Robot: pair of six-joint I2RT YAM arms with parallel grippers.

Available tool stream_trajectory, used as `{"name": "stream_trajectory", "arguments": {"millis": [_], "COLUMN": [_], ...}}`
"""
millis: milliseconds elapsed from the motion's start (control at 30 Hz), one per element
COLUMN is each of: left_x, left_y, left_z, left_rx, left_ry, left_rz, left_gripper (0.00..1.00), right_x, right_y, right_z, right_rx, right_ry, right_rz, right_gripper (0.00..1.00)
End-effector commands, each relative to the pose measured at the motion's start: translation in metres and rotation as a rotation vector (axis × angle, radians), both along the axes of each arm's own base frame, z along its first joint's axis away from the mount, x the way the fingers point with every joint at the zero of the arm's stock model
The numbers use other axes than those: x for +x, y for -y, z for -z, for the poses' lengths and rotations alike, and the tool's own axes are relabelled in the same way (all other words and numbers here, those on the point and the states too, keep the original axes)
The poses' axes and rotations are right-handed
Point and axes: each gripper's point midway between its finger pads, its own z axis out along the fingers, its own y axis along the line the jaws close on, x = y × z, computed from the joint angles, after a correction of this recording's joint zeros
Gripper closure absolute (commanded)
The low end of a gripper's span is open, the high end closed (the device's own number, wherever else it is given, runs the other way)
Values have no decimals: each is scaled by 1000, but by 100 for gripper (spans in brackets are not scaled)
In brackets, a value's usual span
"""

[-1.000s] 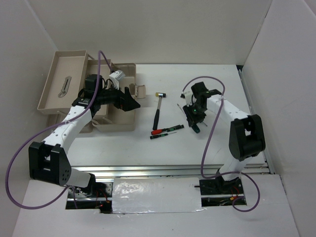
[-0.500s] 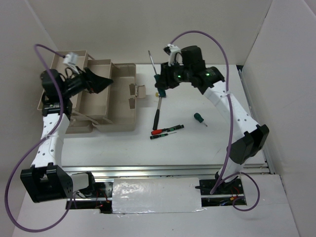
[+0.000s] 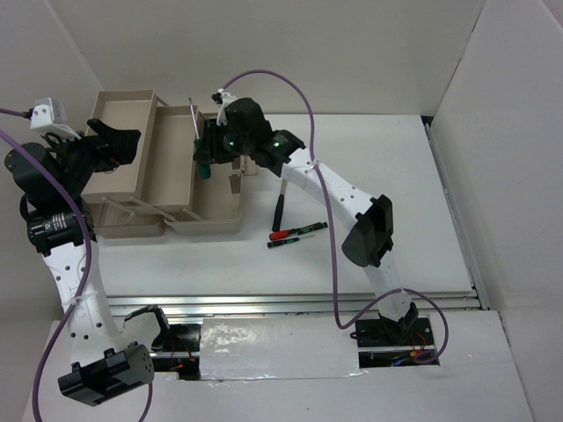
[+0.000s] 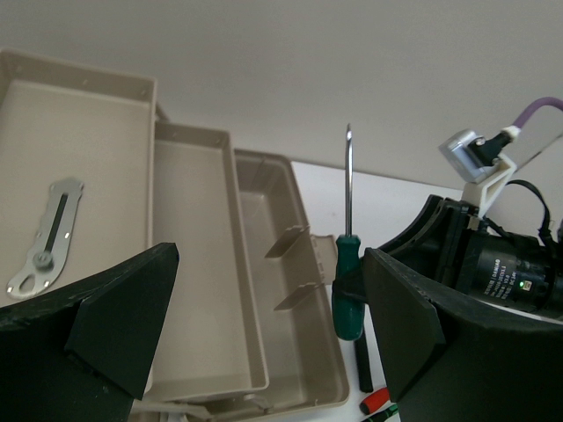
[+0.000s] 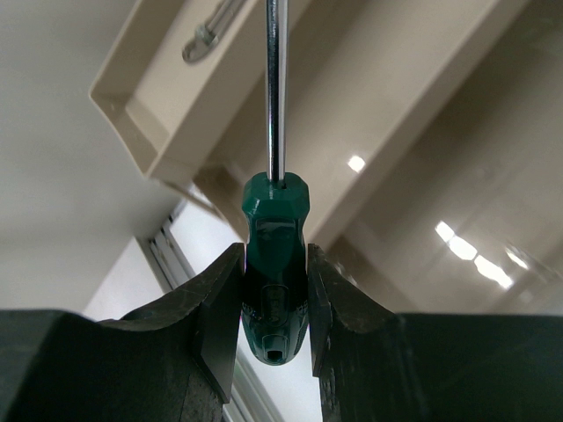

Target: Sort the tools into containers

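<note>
Nearest you, a crinkled silver sheet (image 3: pixel 273 347) lies between the 2 arm bases, and a metal rail (image 3: pixel 290 303) runs along the near edge of the white table (image 3: pixel 405 246). On the bare tabletop beyond, a red-handled screwdriver (image 3: pixel 280 235) and a dark-handled screwdriver (image 3: pixel 308 229) lie side by side. Just behind them lies the mallet (image 3: pixel 279 209), its head hidden under your right arm. Left of these stands the beige toolbox (image 3: pixel 215 220), its trays fanned open. A silver utility knife (image 4: pixel 44 237) lies flat in the far-left tray (image 3: pixel 123 101). Your right gripper (image 5: pixel 274 290) clamps the handle of the green-handled screwdriver (image 5: pixel 275 211) between both fingers. It holds the tool above the right side of the toolbox's deep base, near the latch flaps, with the shaft pointing up. Your left gripper (image 4: pixel 271 281) hangs above the trays with its jaws spread wide and nothing between them. Plain white walls close in the table at the back and on both sides.
</note>
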Motion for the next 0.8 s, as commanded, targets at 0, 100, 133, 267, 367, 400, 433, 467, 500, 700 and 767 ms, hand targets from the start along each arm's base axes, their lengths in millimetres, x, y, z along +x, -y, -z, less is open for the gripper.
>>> {"name": "stream_trajectory", "arguments": {"millis": [0, 100, 133, 267, 367, 400, 433, 467, 500, 700, 767], "left_x": [2, -1, -2, -2, -2, -2, -2, -2, -2, 1, 3], "left_y": [-17, -22, -22, -24, -27, -28, -29, -30, -30, -31, -27], "left_z": [27, 30, 29, 36, 38, 38, 38, 40, 40, 44, 43], "left_rx": [8, 9, 12, 2, -5, -2, -2, -2, 6, 13, 18], "left_ry": [-65, -49, -43, -56, -59, -59, -62, -65, -66, -71, -65], "left_rz": [-65, -85, -89, -88, -87, -88, -90, -91, -91, -80, -47], "left_gripper": [1, 1, 1, 1, 1, 1, 1, 1, 1, 1, 1], "right_x": [12, 16, 15, 22, 25, 25, 26, 24, 25, 30, 32], "right_y": [-32, -48, -55, -76, -90, -94, -96, -101, -103, -98, -91], "right_z": [-65, -55, -62, -50, -34, -31, -28, -20, -18, -19, -33], "right_rx": [231, 291, 329, 349, 374, 373, 372, 366, 368, 356, 364], "right_ry": [133, 115, 138, 163, 158, 157, 163, 158, 160, 181, 203], "right_rz": [43, 50, 46, 54, 49, 49, 48, 44, 47, 53, 59], "right_gripper": [100, 100, 100, 100, 97, 92, 88, 83, 70, 15, 11]}}
